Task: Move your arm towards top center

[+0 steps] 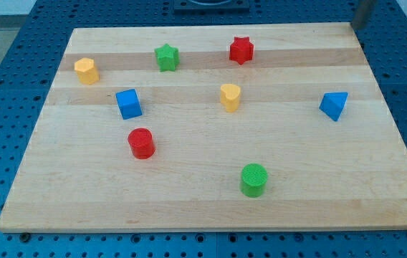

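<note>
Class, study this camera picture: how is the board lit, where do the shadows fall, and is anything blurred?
Camera view: light is soft and even, no glare on the wooden board; shadows are faint and short, hugging blocks like the green cylinder and red cylinder; blocks are sharp; a grey blurred shape at the view's top right may be my rod, tip not discernible.

My rod (363, 12) shows only as a blurred dark grey shape at the view's top right corner, cut off by the upper edge. My tip (359, 26) seems to be its lower end there, though the blur hides its exact outline.
</note>
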Available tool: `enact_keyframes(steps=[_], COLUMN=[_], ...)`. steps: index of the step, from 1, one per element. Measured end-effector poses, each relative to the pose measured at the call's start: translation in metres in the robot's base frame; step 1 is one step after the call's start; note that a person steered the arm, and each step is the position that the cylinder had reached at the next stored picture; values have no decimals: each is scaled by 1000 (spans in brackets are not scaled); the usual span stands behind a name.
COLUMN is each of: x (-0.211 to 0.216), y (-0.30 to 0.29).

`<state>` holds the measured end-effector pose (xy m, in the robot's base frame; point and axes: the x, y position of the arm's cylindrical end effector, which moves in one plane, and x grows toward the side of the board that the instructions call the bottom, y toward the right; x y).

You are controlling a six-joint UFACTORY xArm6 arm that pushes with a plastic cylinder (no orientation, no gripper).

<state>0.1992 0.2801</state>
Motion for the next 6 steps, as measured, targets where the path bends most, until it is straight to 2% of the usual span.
enact_keyframes(steps=[2, 3, 4, 5, 6], x=[-8, -7, -6, -6, 2], y=[-98, -129, -225, -267, -268])
